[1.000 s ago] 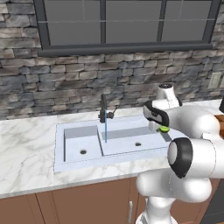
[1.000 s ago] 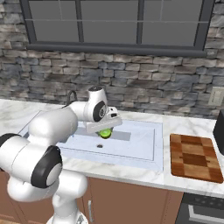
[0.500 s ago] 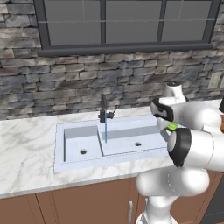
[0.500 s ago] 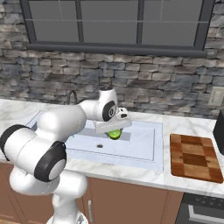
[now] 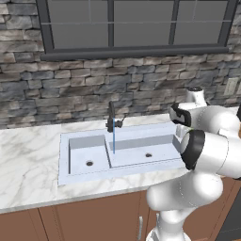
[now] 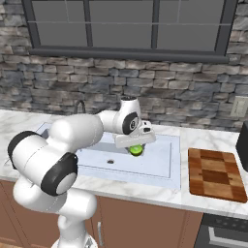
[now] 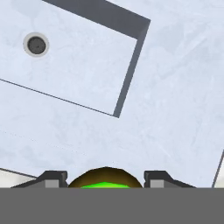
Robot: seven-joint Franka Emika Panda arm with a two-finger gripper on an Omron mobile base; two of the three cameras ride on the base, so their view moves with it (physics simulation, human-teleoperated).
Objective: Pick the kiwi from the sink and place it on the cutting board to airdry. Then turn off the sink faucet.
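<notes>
My gripper (image 6: 136, 145) is shut on the kiwi (image 6: 136, 149), a lime-green fruit, and holds it above the right part of the larger basin of the sink (image 6: 160, 162). In the hand view the kiwi (image 7: 105, 177) sits between the two fingertips (image 7: 56, 177), over the pale sink surface beside the basin's corner, with a drain hole (image 7: 36, 44) at upper left. On the counter to the right of the sink lies the checkered cutting board (image 6: 215, 174). The dark sink faucet (image 5: 112, 122) stands behind the divider of the sink (image 5: 132, 151), and a thin blue stream of water (image 5: 114, 141) runs from it.
A stone wall and a dark-framed window rise behind the counter. A wall outlet (image 6: 239, 106) and a dark appliance (image 6: 242, 143) lie beyond the board at the far right. White marble counter (image 5: 28, 160) stretches to the left of the sink.
The gripper has carried the kiwi rightward, from over the basin's middle to its right part, closer to the cutting board. The jaws have kept their hold.
</notes>
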